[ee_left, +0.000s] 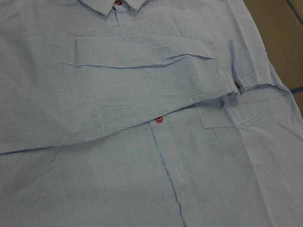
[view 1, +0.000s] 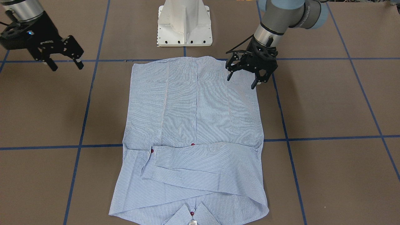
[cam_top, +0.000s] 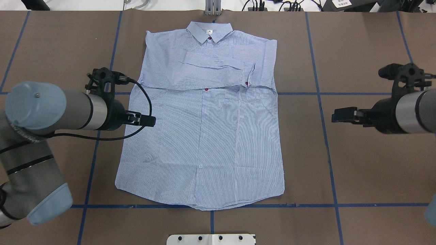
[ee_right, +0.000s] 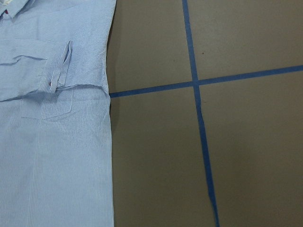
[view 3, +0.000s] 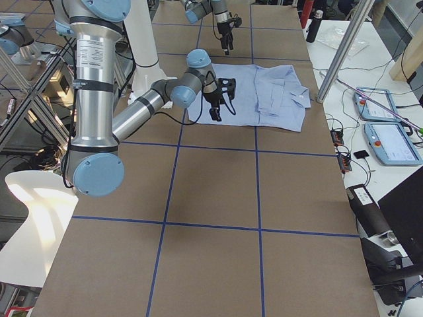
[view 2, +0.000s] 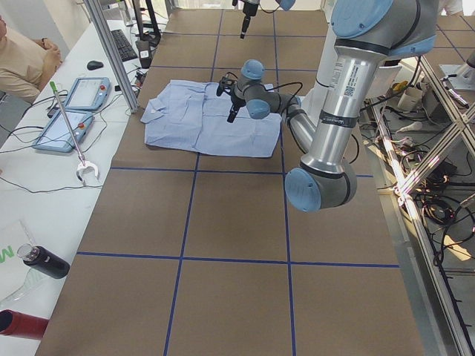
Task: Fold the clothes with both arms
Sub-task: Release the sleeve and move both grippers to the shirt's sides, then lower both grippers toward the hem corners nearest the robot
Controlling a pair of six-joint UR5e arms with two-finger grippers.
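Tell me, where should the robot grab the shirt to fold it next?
Probably the two hem corners nearest the robot, left gripper on one, right gripper on the other, each coming in from its own side. The shirt lies flat with sleeves folded across the chest, so those corners are free edges to lift toward the collar.

Brown table [cam_top: 357,153] gridded with blue tape [cam_top: 327,146]; beside it, a white desk [view 2: 44,215] bears two teach pendants [view 2: 85,93], a power strip and a black bottle [view 2: 44,262].

Bare table [cam_top: 357,163] flanks the shirt [cam_top: 204,136]; pedestal [cam_top: 211,239] stands near its hem
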